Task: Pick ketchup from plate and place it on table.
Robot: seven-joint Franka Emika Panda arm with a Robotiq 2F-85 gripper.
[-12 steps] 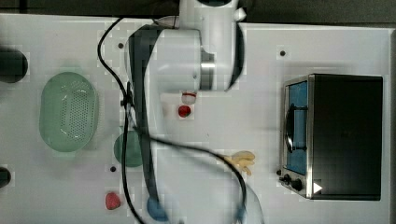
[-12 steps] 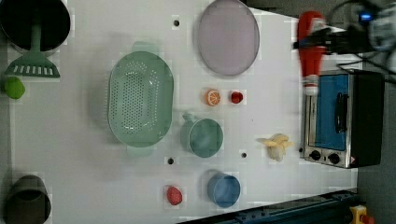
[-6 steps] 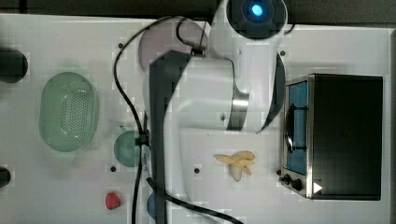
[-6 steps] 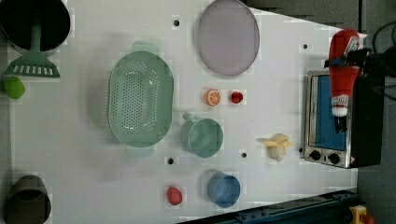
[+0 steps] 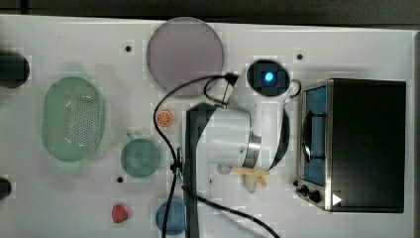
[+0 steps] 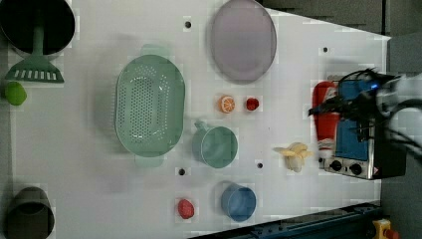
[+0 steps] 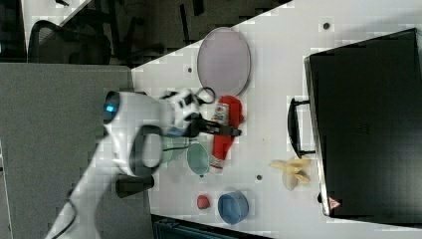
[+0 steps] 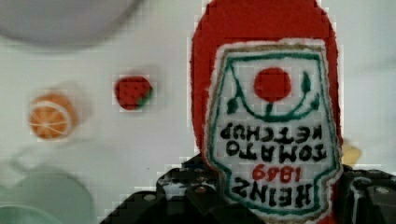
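1. the ketchup (image 7: 225, 130) is held in the gripper (image 7: 219, 130), lifted clear of the plate (image 7: 223, 60), so the placing step seems under way.
2. it hangs over bare worktop (image 7: 268, 89), between cup (image 7: 198, 158) and oven (image 7: 366, 124).
3. that gap looks roomy; the banana (image 7: 291, 172) lies near.

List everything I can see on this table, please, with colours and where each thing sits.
ketchup: 1, red, white label, held off the plate, beside the oven
plate: 1, greyish-pink, bare
basket: 1, green, perforated
cup: 1, green, beside the basket
bowl: 1, blue
orange slice: 1, orange, between plate and cup
strawberries: 2, red; the second beside the bowl
banana: 1, yellow, by the oven
toy oven: 1, black and blue
spatula: 1, green
table: 1, white
gripper: 1, dark, shut on ketchup
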